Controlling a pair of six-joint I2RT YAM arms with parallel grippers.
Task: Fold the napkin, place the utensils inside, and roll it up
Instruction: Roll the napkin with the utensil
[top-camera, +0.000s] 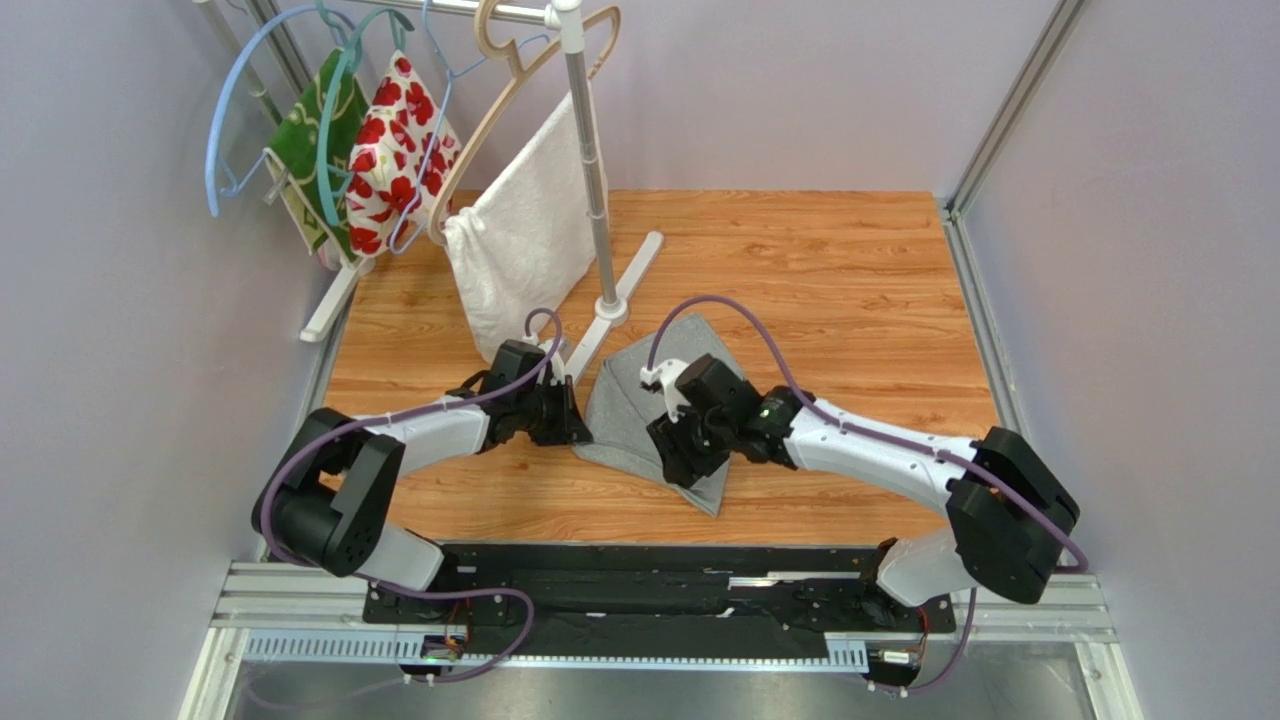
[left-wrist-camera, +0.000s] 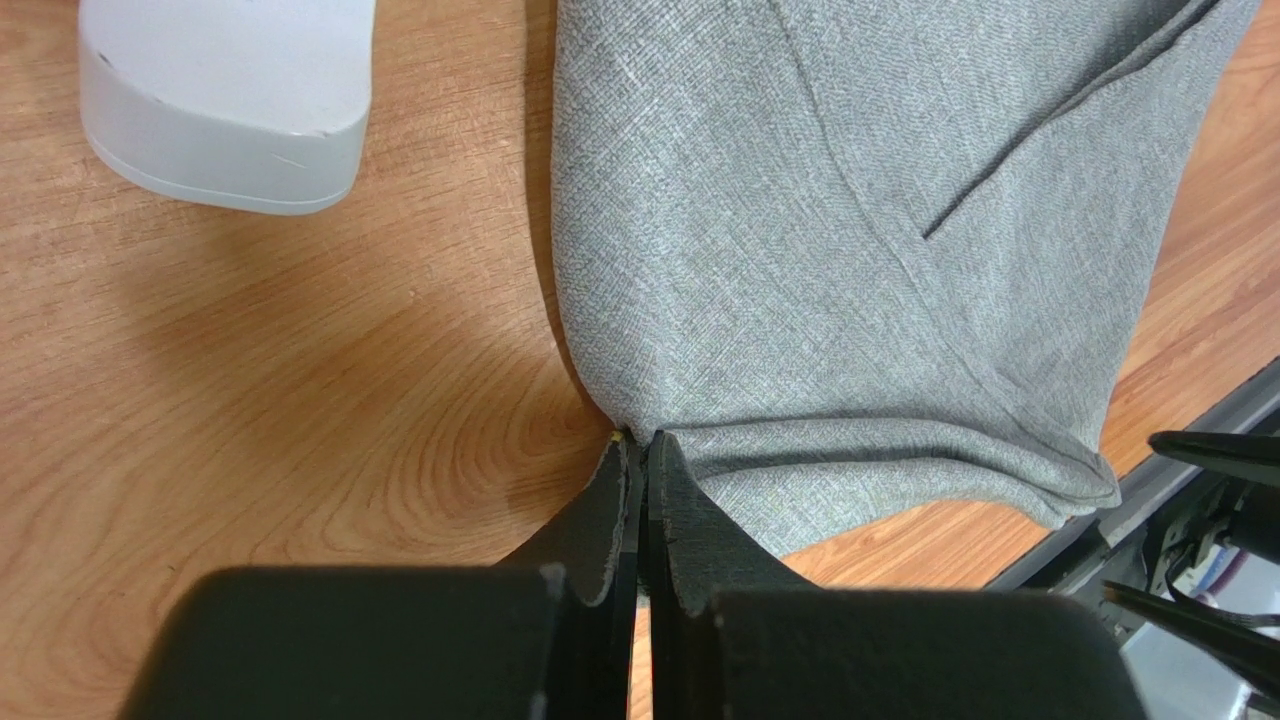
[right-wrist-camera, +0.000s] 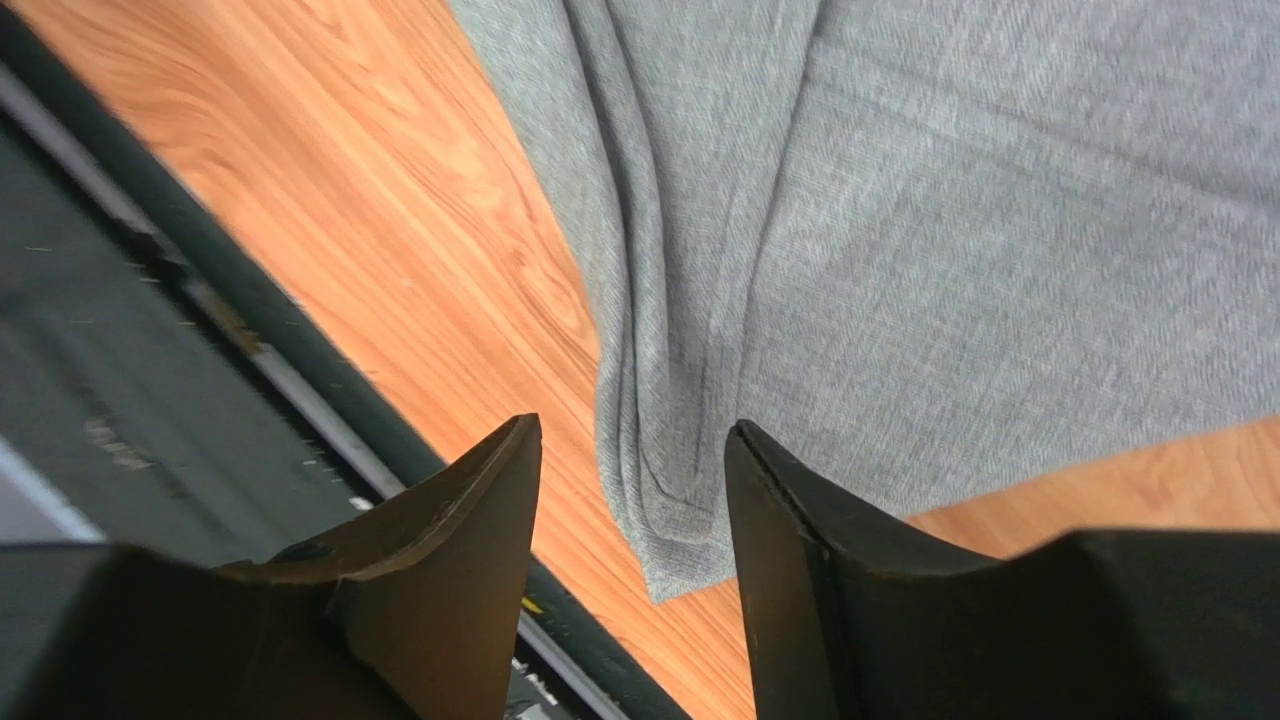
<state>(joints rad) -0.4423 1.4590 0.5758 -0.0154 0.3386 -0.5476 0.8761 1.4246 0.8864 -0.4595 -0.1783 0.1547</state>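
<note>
The grey napkin (top-camera: 628, 402) lies mostly spread, with some folds, on the wooden table between my two grippers. My left gripper (top-camera: 576, 422) is at its left edge; in the left wrist view the jaws (left-wrist-camera: 643, 444) are shut, pinching the napkin's (left-wrist-camera: 842, 225) bunched near-left corner. My right gripper (top-camera: 687, 458) hovers over the napkin's near corner; in the right wrist view it (right-wrist-camera: 631, 435) is open, its fingers either side of the pointed, layered end of the napkin (right-wrist-camera: 932, 225). The dark utensil is not visible in any view.
A clothes rack (top-camera: 591, 165) stands behind the napkin, its white foot (left-wrist-camera: 226, 105) close to my left gripper. A white towel (top-camera: 519, 225) and flowered fabrics (top-camera: 394, 143) hang from it. The black mounting rail (top-camera: 661, 578) runs along the table's near edge, just below the napkin's tip.
</note>
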